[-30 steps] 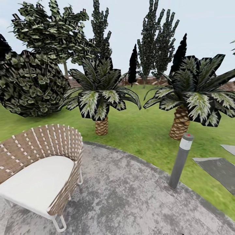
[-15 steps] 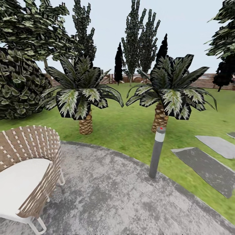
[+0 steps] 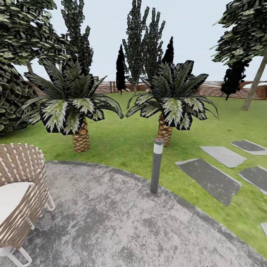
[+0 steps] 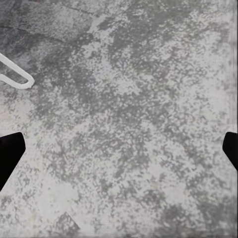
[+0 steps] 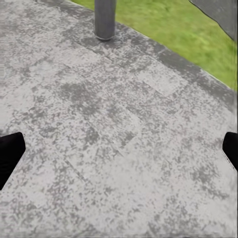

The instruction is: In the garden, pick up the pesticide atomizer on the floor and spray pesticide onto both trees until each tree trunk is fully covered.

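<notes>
Spanning the foreground: grey mottled patio (image 3: pixel 122 222), curved edge meeting the lawn (image 3: pixel 129 144). Left gripper (image 4: pixel 119 148) over bare paving, jaws spread wide, nothing between them; white chair leg loop (image 4: pixel 15 77) nearby. Right gripper (image 5: pixel 119 148) likewise spread and empty above paving, with the base of the grey bollard light (image 3: pixel 157 165) ahead. Woven wicker chair (image 3: pixel 20 196) at the patio's left. Dark stepping slabs (image 3: pixel 209 178) in the grass to the right. Two short palms (image 3: pixel 74 107) behind the bollard. Slim dark cypresses (image 3: pixel 142 44) and slat fence (image 3: pixel 218 89) beyond. One leaning grey-brown tree trunk (image 3: pixel 254 87) at far right. Pesticide atomizer: cannot tell where it lies.
</notes>
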